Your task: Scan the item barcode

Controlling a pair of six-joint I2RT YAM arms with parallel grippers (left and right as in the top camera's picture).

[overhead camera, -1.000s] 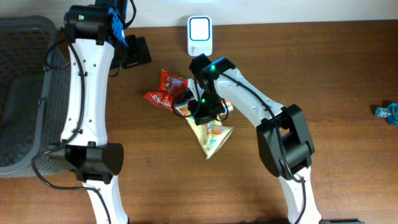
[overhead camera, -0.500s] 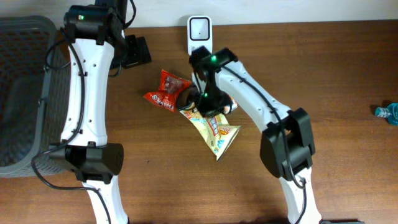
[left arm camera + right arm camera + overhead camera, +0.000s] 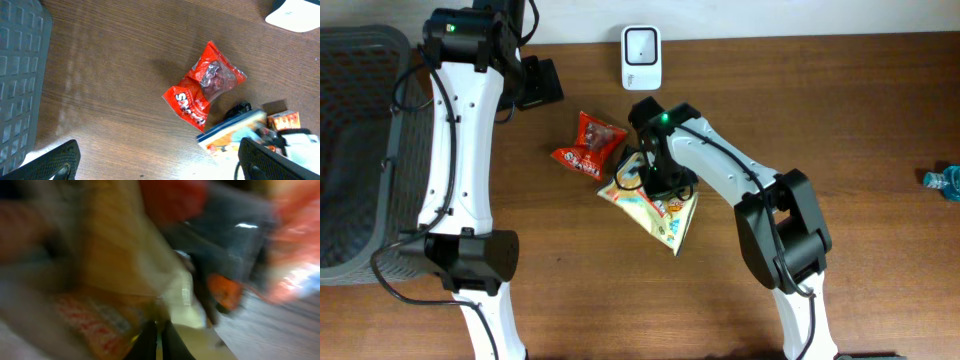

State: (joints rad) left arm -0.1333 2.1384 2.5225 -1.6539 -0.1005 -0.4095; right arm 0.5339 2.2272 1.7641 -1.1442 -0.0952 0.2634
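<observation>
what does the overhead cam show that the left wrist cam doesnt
Only the overhead: the blue wrapper at the far right, the whole white scanner, and the right gripper shut on the yellow snack bag.
Only the left wrist: the left gripper with its fingers spread open, and a close look at the clear window of the red snack bag.
Both: the red snack bag, the grey basket, one end of the yellow snack bag, and at least a corner of the scanner.

Yellow snack packet (image 3: pixel 665 222) near white scanner (image 3: pixel 641 45)
</observation>
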